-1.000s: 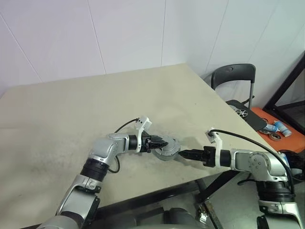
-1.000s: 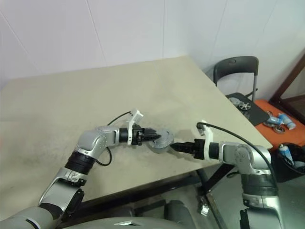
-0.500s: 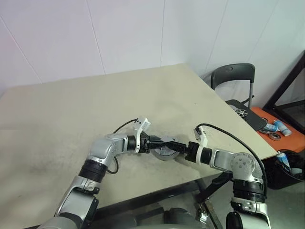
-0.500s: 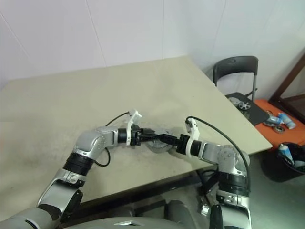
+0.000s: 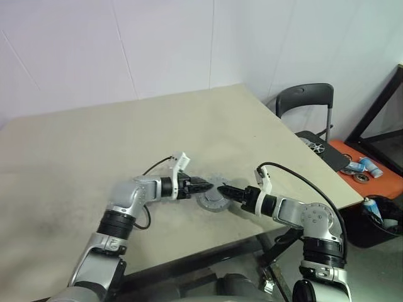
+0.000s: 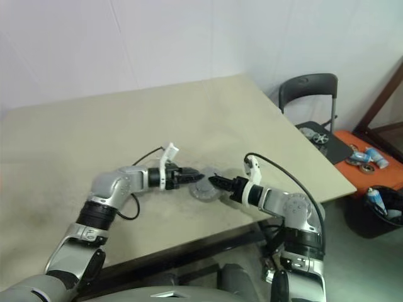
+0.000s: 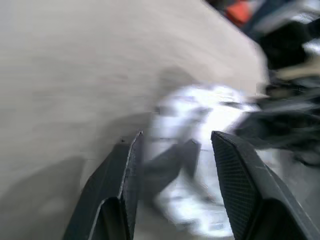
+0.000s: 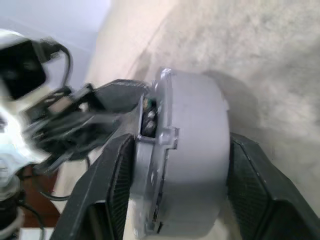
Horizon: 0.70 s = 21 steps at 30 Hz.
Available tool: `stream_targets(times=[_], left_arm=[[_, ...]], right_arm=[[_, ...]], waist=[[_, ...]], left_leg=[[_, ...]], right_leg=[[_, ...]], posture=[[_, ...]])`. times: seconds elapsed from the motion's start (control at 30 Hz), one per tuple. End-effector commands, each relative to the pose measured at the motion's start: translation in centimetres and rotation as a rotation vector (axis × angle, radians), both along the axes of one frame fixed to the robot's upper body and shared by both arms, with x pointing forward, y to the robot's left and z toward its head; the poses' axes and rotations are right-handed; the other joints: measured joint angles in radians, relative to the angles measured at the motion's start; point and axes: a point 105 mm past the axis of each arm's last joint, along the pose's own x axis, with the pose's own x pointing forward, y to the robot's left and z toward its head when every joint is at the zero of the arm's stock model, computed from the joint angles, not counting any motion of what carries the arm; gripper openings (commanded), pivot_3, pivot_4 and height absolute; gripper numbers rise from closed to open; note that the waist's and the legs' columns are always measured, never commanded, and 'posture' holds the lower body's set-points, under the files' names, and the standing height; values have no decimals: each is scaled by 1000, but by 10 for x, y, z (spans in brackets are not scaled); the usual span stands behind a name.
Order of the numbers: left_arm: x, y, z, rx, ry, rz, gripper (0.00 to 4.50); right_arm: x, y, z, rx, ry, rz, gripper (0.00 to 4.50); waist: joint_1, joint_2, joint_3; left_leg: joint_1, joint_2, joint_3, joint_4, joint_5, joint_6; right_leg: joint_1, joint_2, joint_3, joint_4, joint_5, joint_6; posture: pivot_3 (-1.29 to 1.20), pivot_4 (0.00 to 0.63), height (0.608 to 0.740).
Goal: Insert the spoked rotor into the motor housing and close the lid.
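The motor housing (image 5: 212, 202), a round grey metal cup, sits near the table's front edge between my two grippers. In the right wrist view the motor housing (image 8: 196, 125) fills the gap of my right gripper (image 8: 181, 138), whose two fingers press against its opposite sides. A notch-edged flange (image 8: 161, 131) at one end looks like the lid seated on it. My left gripper (image 5: 210, 184) hovers just left of the housing with its fingers apart and nothing between them. The blurred silver housing (image 7: 200, 115) lies beyond its fingertips. The spoked rotor is hidden.
The table's (image 5: 94, 145) front edge runs close under both arms, and its right corner lies beyond my right arm. A black chair (image 5: 305, 100) stands off that corner. Its dark seat (image 5: 322, 151) and an orange surface (image 5: 378, 179) beside it hold small parts.
My right gripper came in from the right and closed from wide open onto the housing. My left gripper drew back to the left, off the housing.
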Motion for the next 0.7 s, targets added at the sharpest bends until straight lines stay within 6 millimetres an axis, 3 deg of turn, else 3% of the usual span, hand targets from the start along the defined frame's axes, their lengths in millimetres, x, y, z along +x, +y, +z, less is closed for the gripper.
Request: stream_targets(times=[0.03,0.17,0.33,0.57,0.7], left_arm=[[24,32,50,-72,-127,137,2325],[36,61,78,-111,-184,245,2325],[38,82,82,-77,-203,298,2325],[20,74,76,-96,-175,248,2325],[13,71,70,-97,-149,238,2325]], right_arm=[[3,0,-6,-6,30,-35,2200],[-2,5,-11,-13,44,-16,2197],[2,7,-15,1,60,-32,2194],[14,7,-21,70,117,-93,2192],[23,12,0,287,144,-125,2192]], waist=[[1,0,0],[4,0,0],[-8,0,0],[-27,-1,0],[-28,0,0]], left_leg=[[0,0,0,-1,0,0],[-2,0,0,-1,0,0],[-1,0,2,-3,0,0],[0,2,3,-3,0,0],[0,2,3,-2,0,0]], right_leg=[[-1,0,0,1,0,0],[-5,0,1,1,1,1],[-5,0,5,1,1,1],[-5,0,7,2,1,1],[-5,0,7,4,1,0]], posture=[[0,0,740],[0,0,740],[0,0,740],[0,0,740],[0,0,740]])
